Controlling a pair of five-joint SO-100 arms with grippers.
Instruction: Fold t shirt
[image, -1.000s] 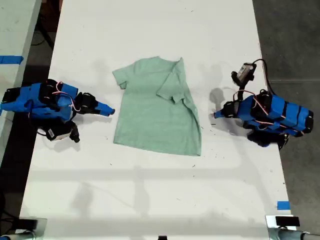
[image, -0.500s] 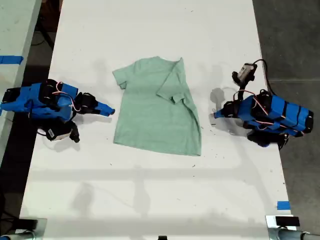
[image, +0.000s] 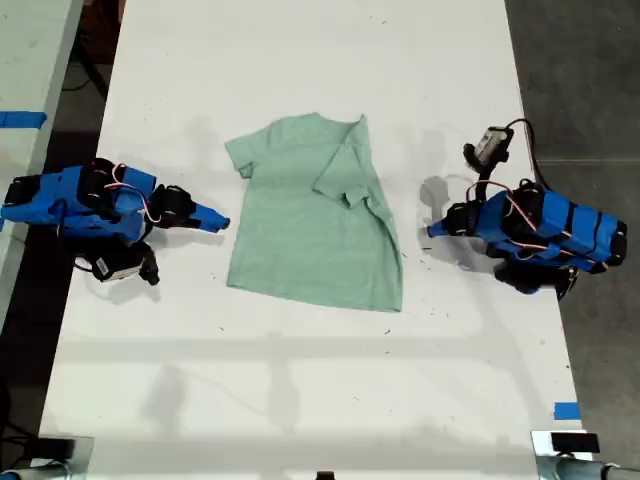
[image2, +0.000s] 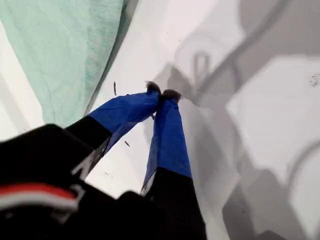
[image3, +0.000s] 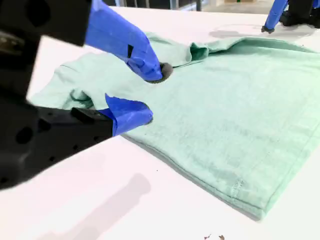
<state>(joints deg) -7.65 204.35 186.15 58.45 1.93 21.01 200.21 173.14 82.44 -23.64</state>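
The t shirt (image: 313, 213) is laid flat on the surface (image: 300, 380), between two end effectors. My second end effector (image: 218, 220) is seen near its edge at the exterior view's left, my first end effector (image: 430, 231) at the exterior view's right, apparently just clear of the cloth.

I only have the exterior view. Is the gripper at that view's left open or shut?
Observer: Open. The second wrist view shows my second gripper with jaws apart at the t shirt edge, gripping nothing.
Operator: And the one at the exterior view's right?
Observer: That is my first gripper. Its tips are shut together over bare table beside the shirt, with no cloth in them.
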